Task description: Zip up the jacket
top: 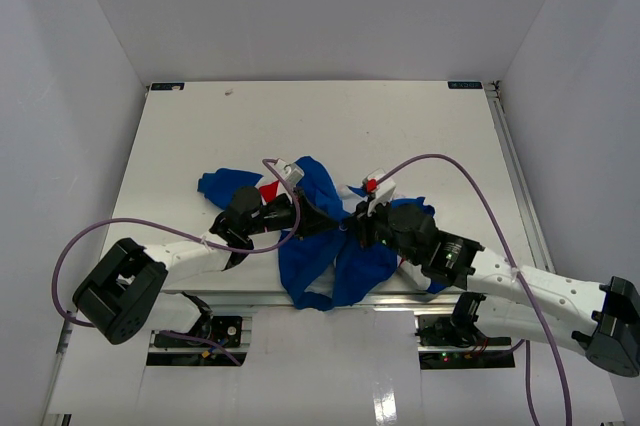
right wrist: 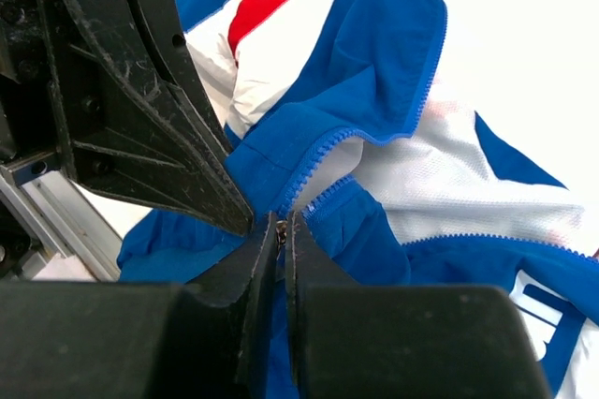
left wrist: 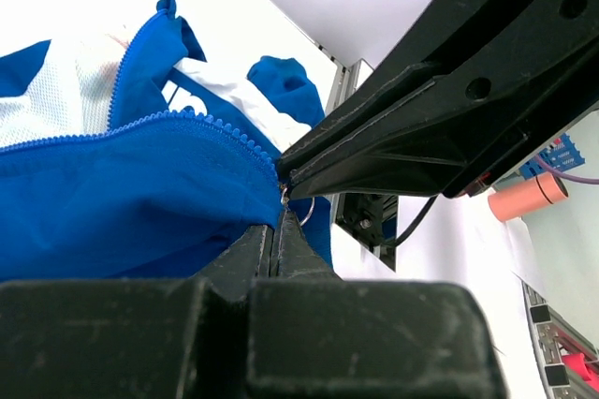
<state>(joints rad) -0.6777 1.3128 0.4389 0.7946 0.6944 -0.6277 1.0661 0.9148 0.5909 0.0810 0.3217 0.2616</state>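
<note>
White tabletop was pictured beneath the jacket, its zipper pinched tightly by the left gripper and right gripper.

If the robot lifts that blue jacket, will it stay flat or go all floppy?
Probably floppy: the jacket lies crumpled, folding over itself. It would likely sag from wherever it is pinched. It also looks light, being thin, mesh-lined cloth.
</note>
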